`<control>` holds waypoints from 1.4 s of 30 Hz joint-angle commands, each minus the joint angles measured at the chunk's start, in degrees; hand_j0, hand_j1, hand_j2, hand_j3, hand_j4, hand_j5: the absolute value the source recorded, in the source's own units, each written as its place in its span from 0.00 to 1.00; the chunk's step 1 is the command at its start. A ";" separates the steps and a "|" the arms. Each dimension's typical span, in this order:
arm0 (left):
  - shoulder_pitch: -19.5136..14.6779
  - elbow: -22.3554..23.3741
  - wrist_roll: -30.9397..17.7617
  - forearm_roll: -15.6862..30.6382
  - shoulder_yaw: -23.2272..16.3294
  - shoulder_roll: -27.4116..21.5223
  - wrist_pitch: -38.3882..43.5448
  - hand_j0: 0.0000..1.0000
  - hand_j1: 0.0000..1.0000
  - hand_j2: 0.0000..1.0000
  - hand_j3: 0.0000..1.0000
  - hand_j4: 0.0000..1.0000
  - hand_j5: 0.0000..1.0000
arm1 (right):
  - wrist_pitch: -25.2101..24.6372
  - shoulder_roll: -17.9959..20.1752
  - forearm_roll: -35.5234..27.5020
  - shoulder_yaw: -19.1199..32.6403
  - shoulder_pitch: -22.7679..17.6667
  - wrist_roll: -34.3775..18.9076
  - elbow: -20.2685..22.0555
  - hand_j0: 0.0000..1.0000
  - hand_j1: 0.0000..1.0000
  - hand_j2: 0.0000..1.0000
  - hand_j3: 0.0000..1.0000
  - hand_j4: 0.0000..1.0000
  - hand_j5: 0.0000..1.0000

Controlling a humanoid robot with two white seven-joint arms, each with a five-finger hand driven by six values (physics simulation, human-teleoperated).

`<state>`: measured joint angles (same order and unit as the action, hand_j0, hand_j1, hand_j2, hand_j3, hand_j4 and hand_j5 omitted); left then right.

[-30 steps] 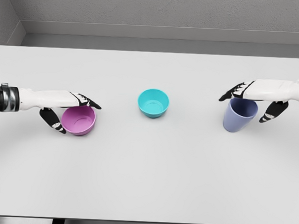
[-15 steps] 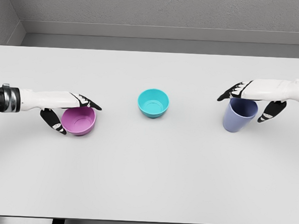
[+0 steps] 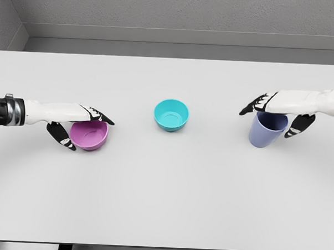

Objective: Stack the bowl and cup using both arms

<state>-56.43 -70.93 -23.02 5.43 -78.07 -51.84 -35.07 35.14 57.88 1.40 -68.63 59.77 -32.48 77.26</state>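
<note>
A purple bowl [image 3: 90, 136] sits on the white table [image 3: 164, 191] at the left. My left hand [image 3: 90, 134] straddles it: the outstretched fingers [image 3: 98, 115] lie over its far rim and the thumb [image 3: 60, 136] is against its near-left side. At the table's middle stands a teal bowl [image 3: 171, 114], upright and untouched. On the right, a lavender cup [image 3: 266, 131] stands upright. My right hand [image 3: 265, 124] reaches over it, with its fingers [image 3: 253, 104] above the far rim and the thumb [image 3: 298, 124] beside the cup's right wall. Neither hand has closed.
The table's far edge stands a little off a grey wall [image 3: 171, 25]. Its near edge runs along the bottom of the view.
My left hand slid slightly right along the purple bowl, which shifted a little with it. My right hand crept left over the cup, which stayed in place.
</note>
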 commanded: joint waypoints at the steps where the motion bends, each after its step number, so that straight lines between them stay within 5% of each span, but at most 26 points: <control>1: 0.00 0.09 -0.10 -0.25 0.02 0.16 0.07 0.74 0.74 0.74 0.74 0.74 0.74 | -0.14 -0.14 -0.17 0.08 0.00 -0.04 -0.18 1.00 1.00 1.00 1.00 1.00 1.00; 5: 0.00 0.09 -0.18 -0.33 0.02 0.08 0.07 0.66 0.66 0.66 0.66 0.66 0.66 | -0.14 -0.58 -0.17 0.08 0.00 -0.04 -0.97 1.00 1.00 1.00 1.00 1.00 1.00; 32: -3.78 -0.17 -0.10 -0.25 0.11 2.18 0.07 0.66 0.66 0.66 0.66 0.66 0.66 | -0.14 -1.37 0.36 0.08 -0.18 -0.92 -1.32 1.00 1.00 1.00 1.00 1.00 1.00; 42: -5.45 0.18 -0.10 -0.25 0.02 4.73 0.07 0.66 0.66 0.66 0.66 0.66 0.66 | -0.14 -1.72 1.24 0.08 -0.70 -1.18 -1.49 0.82 0.82 0.82 0.82 0.82 0.82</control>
<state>-61.87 -70.83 -23.13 4.66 -78.05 -47.74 -35.14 35.04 56.23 2.52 -68.47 58.89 -33.55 75.76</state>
